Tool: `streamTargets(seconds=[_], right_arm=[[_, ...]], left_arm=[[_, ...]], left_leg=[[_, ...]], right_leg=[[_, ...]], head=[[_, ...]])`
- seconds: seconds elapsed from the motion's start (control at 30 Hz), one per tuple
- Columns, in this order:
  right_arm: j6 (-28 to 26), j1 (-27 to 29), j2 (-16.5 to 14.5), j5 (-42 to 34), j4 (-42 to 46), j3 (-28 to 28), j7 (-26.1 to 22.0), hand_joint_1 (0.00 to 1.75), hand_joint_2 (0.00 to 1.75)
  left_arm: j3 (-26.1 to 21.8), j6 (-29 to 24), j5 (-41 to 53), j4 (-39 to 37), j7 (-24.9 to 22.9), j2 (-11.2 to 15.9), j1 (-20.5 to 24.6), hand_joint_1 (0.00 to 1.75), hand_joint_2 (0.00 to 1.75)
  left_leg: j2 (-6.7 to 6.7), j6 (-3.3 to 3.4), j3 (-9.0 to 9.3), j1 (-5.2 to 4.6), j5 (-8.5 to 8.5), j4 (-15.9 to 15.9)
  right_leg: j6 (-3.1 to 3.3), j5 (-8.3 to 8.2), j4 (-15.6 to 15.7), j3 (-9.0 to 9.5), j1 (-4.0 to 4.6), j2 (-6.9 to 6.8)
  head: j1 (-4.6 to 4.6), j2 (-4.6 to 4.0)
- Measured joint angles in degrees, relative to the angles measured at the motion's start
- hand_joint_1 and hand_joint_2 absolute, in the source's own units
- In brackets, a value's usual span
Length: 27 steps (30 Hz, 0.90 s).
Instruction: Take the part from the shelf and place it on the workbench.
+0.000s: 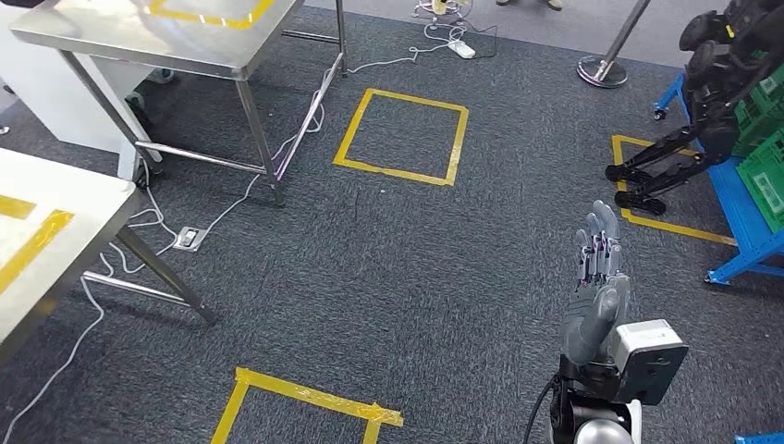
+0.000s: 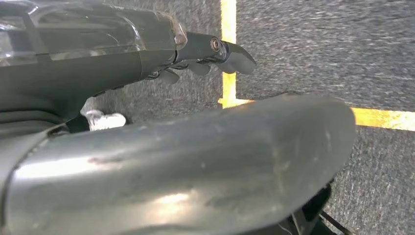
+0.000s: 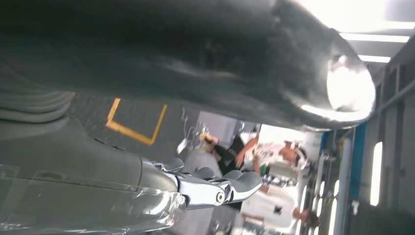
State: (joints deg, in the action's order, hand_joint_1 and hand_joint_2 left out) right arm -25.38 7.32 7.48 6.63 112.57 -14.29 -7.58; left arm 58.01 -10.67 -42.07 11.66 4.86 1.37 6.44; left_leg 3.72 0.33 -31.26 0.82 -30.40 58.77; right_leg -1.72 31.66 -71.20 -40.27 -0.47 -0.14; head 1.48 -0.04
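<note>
My right hand (image 1: 596, 277) is raised over the dark carpet at the lower right, fingers stretched out and apart, holding nothing. The right wrist view shows the same hand (image 3: 215, 188) bare, its fingers extended. My left hand (image 2: 210, 54) hangs above the carpet and a yellow tape line, nothing in it. A blue shelf (image 1: 740, 222) with green crates (image 1: 765, 176) stands at the far right edge. No single part can be made out on it. A white workbench (image 1: 55, 199) with yellow tape marks sits at the left edge.
A steel table (image 1: 166, 42) stands at the upper left, cables trailing beneath it. Yellow tape squares (image 1: 403, 137) mark the carpet. A black legged robot (image 1: 707, 102) stands by the shelf. A stanchion base (image 1: 601, 69) is at the top. People (image 3: 274, 161) stand in the background.
</note>
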Motion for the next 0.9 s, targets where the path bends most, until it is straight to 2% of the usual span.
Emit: streamTargets(seconds=[0.03, 0.1, 0.13, 0.17, 0.2, 0.23, 0.3, 0.33, 0.37, 0.4, 0.43, 0.47, 0.5, 0.53, 0.57, 0.6, 0.63, 0.67, 0.7, 0.73, 0.77, 0.8, 0.87, 0.9], right_arm=[[0.01, 0.00, 0.00, -0.01, -0.07, 0.01, 0.00, 0.00, 0.00], [0.01, -0.09, -0.01, -0.03, -0.11, 0.03, 0.01, 0.00, 0.00], [0.01, -0.12, -0.01, -0.03, -0.11, 0.04, 0.01, 0.00, 0.00], [0.01, -0.13, -0.01, -0.03, -0.11, 0.06, 0.01, 0.00, 0.00], [0.01, -0.11, -0.01, -0.03, -0.11, 0.09, 0.00, 0.00, 0.00], [0.01, -0.06, 0.00, -0.04, -0.09, 0.11, 0.00, 0.00, 0.00], [0.01, -0.16, -0.01, -0.02, -0.03, 0.13, -0.04, 0.00, 0.00], [0.03, -0.21, 0.01, -0.03, -0.02, 0.13, -0.06, 0.00, 0.00], [0.04, -0.28, 0.01, -0.03, -0.03, 0.12, -0.08, 0.00, 0.00], [0.07, -0.30, 0.01, -0.05, -0.08, 0.11, -0.08, 0.00, 0.00], [0.08, -0.27, 0.01, -0.07, -0.10, 0.11, -0.08, 0.00, 0.00], [0.09, -0.26, 0.00, -0.09, -0.12, 0.10, -0.09, 0.00, 0.00], [0.09, -0.27, 0.00, -0.11, -0.13, 0.10, -0.10, 0.00, 0.00], [0.10, -0.27, 0.00, -0.14, -0.14, 0.11, -0.12, 0.00, 0.00], [0.11, -0.28, 0.00, -0.16, -0.14, 0.11, -0.14, 0.00, 0.00], [0.14, -0.34, 0.01, -0.22, -0.15, 0.10, -0.17, 0.00, 0.00], [0.19, -0.40, 0.01, -0.31, -0.14, 0.10, -0.19, 0.00, 0.00], [0.23, -0.44, 0.00, -0.41, -0.14, 0.09, -0.22, 0.00, 0.00], [0.27, -0.47, -0.02, -0.52, -0.13, 0.07, -0.28, 0.00, 0.00], [0.30, -0.44, -0.06, -0.59, -0.11, 0.07, -0.36, 0.00, 0.00], [0.31, -0.47, -0.09, -0.62, -0.10, 0.07, -0.46, 0.00, 0.00], [0.32, -0.58, -0.12, -0.64, -0.10, 0.08, -0.56, 0.00, 0.00], [0.34, -0.82, -0.16, -0.66, -0.13, 0.09, -0.66, 0.00, 0.00], [0.37, -0.86, -0.19, -0.68, -0.17, 0.08, -0.66, 0.00, 0.00]], left_arm=[[0.00, 0.00, -0.01, 0.01, -0.02, -0.02, 0.10, 0.00, 0.00], [-0.01, 0.00, -0.01, 0.03, -0.02, -0.10, 0.34, 0.00, 0.00], [-0.01, 0.00, -0.01, 0.03, -0.03, -0.15, 0.41, 0.00, 0.00], [-0.01, 0.00, -0.02, 0.03, -0.03, -0.19, 0.46, 0.00, 0.00], [0.00, 0.00, -0.02, 0.04, -0.03, -0.23, 0.51, 0.00, 0.00], [0.00, 0.00, -0.03, 0.04, -0.03, -0.27, 0.56, 0.00, 0.00], [-0.01, 0.00, -0.03, 0.07, 0.00, -0.32, 0.71, 0.00, 0.00], [-0.01, 0.00, -0.03, 0.07, 0.02, -0.32, 0.74, 0.00, 0.00], [-0.01, 0.00, -0.03, 0.07, 0.03, -0.32, 0.69, 0.00, 0.00], [-0.01, 0.00, -0.02, 0.05, 0.05, -0.32, 0.57, 0.00, 0.00], [0.00, 0.00, -0.02, 0.04, 0.07, -0.32, 0.44, 0.00, 0.00], [0.00, 0.00, 0.00, 0.04, 0.09, -0.32, 0.31, 0.00, 0.00], [-0.01, 0.00, 0.02, 0.03, 0.13, -0.31, 0.24, 0.00, 0.00], [-0.01, 0.00, 0.03, 0.03, 0.15, -0.30, 0.22, 0.00, 0.00], [-0.01, 0.00, 0.05, 0.03, 0.16, -0.25, 0.21, 0.00, 0.00], [-0.01, 0.01, 0.05, 0.03, 0.18, -0.21, 0.19, 0.00, 0.00], [-0.01, 0.01, 0.07, 0.03, 0.18, -0.16, 0.18, 0.00, 0.00], [-0.01, 0.01, 0.08, 0.03, 0.18, -0.13, 0.15, 0.00, 0.00], [0.00, 0.01, 0.10, 0.03, 0.20, -0.10, 0.15, 0.00, 0.00], [-0.01, -0.01, 0.13, 0.03, 0.24, -0.07, 0.19, 0.00, 0.00], [-0.01, -0.01, 0.15, 0.03, 0.30, -0.02, 0.20, 0.00, 0.00], [-0.01, -0.02, 0.17, 0.03, 0.38, 0.03, 0.22, 0.00, 0.00], [0.00, -0.02, 0.21, 0.02, 0.47, 0.10, 0.15, 0.00, 0.00], [0.00, -0.02, 0.22, 0.01, 0.48, 0.13, 0.10, 0.00, 0.00]], left_leg=[[0.63, -0.13, 0.31, 0.00, -0.22, -0.02], [1.56, -0.55, 0.75, -0.19, -0.65, -0.06], [1.92, -0.80, 0.90, -0.26, -0.80, -0.12], [2.31, -1.06, 1.04, -0.32, -0.89, -0.24], [2.76, -1.34, 1.29, -0.32, -0.95, -0.44], [2.60, -1.66, 1.57, -0.23, -1.17, -0.53], [-0.52, -2.15, 0.96, -0.05, -2.84, 1.68], [-2.50, -2.27, -0.50, 0.05, -4.43, 4.74], [-3.94, -2.31, -2.64, 0.06, -6.17, 8.79], [-4.26, -2.34, -4.95, 0.04, -7.46, 12.71], [-4.20, -2.34, -6.72, 0.04, -7.72, 15.20], [-4.13, -2.28, -7.53, 0.05, -6.70, 15.52], [-4.31, -2.17, -7.16, 0.06, -4.48, 13.44], [-5.06, -2.02, -5.97, 0.09, -1.69, 9.76], [-6.76, -1.81, -4.58, 0.21, 0.44, 6.03], [-8.15, -1.64, -3.29, 0.32, 1.73, 2.81], [-9.29, -1.48, -2.48, 0.32, 2.09, 1.00], [-9.66, -1.29, -2.11, 0.29, 1.76, 0.38], [-8.88, -1.15, -1.81, 0.19, 1.65, -0.05], [-8.11, -0.92, -1.57, 0.16, 1.67, -0.25], [-7.17, -0.66, -1.25, 0.19, 1.67, -0.59], [-6.19, -0.41, -0.89, 0.21, 1.67, -0.95], [-4.12, 0.05, -0.31, 0.06, 1.36, -1.26], [-3.05, 0.17, -0.13, -0.03, 1.14, -1.27]], right_leg=[[0.26, -2.19, 3.73, 1.89, 0.08, -0.68], [1.05, -4.34, 10.29, 5.28, 0.66, -2.67], [1.47, -4.41, 11.90, 6.07, 0.96, -3.32], [1.83, -4.05, 12.33, 6.25, 1.20, -3.40], [2.18, -4.08, 12.55, 6.28, 1.21, -2.92], [2.51, -4.20, 12.93, 6.53, 1.08, -2.41], [3.14, -4.51, 13.80, 7.19, 0.77, -1.48], [3.40, -4.58, 14.05, 7.46, 0.66, -1.00], [3.59, -4.53, 14.11, 7.53, 0.73, -0.44], [3.71, -4.46, 14.09, 7.57, 0.80, 0.29], [3.81, -4.37, 14.05, 7.64, 0.88, 1.09], [3.83, -4.25, 13.99, 7.76, 0.93, 1.94], [3.78, -4.10, 13.90, 7.95, 0.93, 2.82], [3.67, -3.86, 13.75, 8.18, 0.89, 3.65], [3.46, -3.57, 13.54, 8.32, 0.87, 4.38], [3.21, -3.30, 13.28, 8.33, 0.79, 5.11], [2.88, -3.15, 13.16, 8.23, 0.64, 5.79], [2.50, -3.13, 13.15, 8.04, 0.45, 6.50], [2.14, -3.19, 13.23, 7.87, 0.27, 7.36], [1.81, -3.15, 13.24, 7.76, 0.16, 7.63], [1.51, -2.75, 12.69, 7.49, 0.20, 6.81], [1.22, -1.82, 11.15, 6.75, 0.30, 5.31], [0.61, 1.36, 4.72, 3.52, 0.36, 1.65], [0.36, 2.84, 0.88, 1.44, 0.27, 0.86]], head=[[0.11, 0.00], [0.32, 0.00], [0.39, 0.00], [0.43, 0.00], [0.49, 0.00], [0.51, 0.00], [0.24, 0.00], [-0.07, 0.00], [-0.41, 0.00], [-0.70, 0.00], [-1.01, 0.00], [-1.25, 0.00], [-1.46, 0.00], [-1.62, 0.00], [-1.69, 0.00], [-1.67, 0.00], [-1.65, 0.00], [-1.63, 0.00], [-1.63, 0.00], [-1.62, 0.00], [-1.48, 0.00], [-1.23, 0.00], [-0.74, 0.00], [-0.62, 0.00]])
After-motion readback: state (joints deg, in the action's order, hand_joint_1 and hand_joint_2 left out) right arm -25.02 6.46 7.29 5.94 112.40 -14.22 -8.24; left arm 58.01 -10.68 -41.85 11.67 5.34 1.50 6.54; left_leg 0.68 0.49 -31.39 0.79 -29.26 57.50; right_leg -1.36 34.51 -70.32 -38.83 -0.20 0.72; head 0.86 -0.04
